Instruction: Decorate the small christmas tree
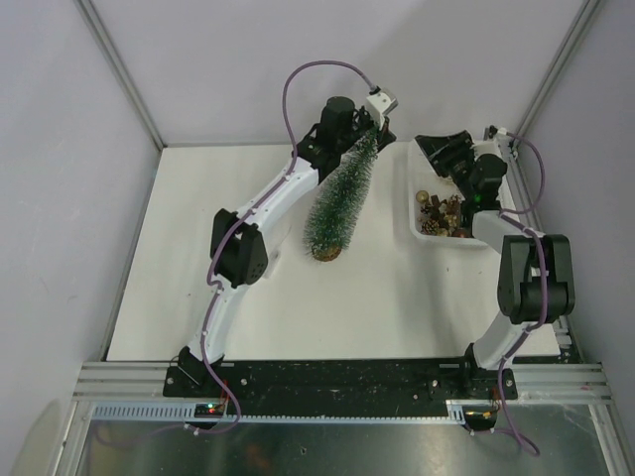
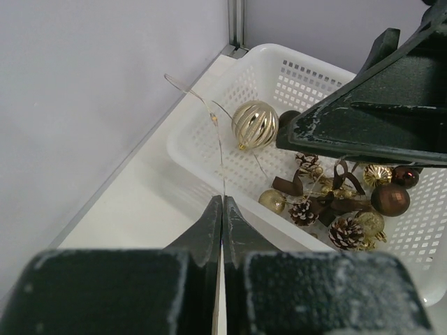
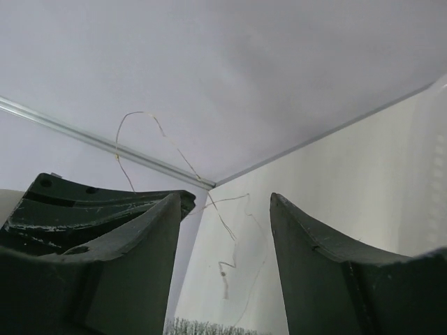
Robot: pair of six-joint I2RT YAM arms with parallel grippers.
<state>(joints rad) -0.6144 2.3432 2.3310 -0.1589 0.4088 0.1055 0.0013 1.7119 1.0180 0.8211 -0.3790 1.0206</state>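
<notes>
The small christmas tree [image 1: 340,193] stands tilted at mid-table on its tan disc base [image 1: 325,253]; its tip shows at the bottom of the right wrist view [image 3: 209,326]. My left gripper [image 1: 371,127] is by the treetop, shut [image 2: 222,204] on a thin light wire [image 2: 218,139] that runs up from its fingertips. My right gripper [image 1: 444,149] hovers over the back of the white mesh basket [image 1: 421,178], open and empty [image 3: 225,202]; the wire [image 3: 225,225] hangs in front of its jaws. It shows at the upper right of the left wrist view [image 2: 363,129].
The basket [image 2: 202,139] holds a gold ribbed ball [image 2: 255,123], pine cones [image 2: 346,232], brown baubles [image 2: 390,199] and dark bows. Grey walls and metal frame posts close in behind and on both sides. The left arm's elbow [image 1: 238,248] is left of the tree.
</notes>
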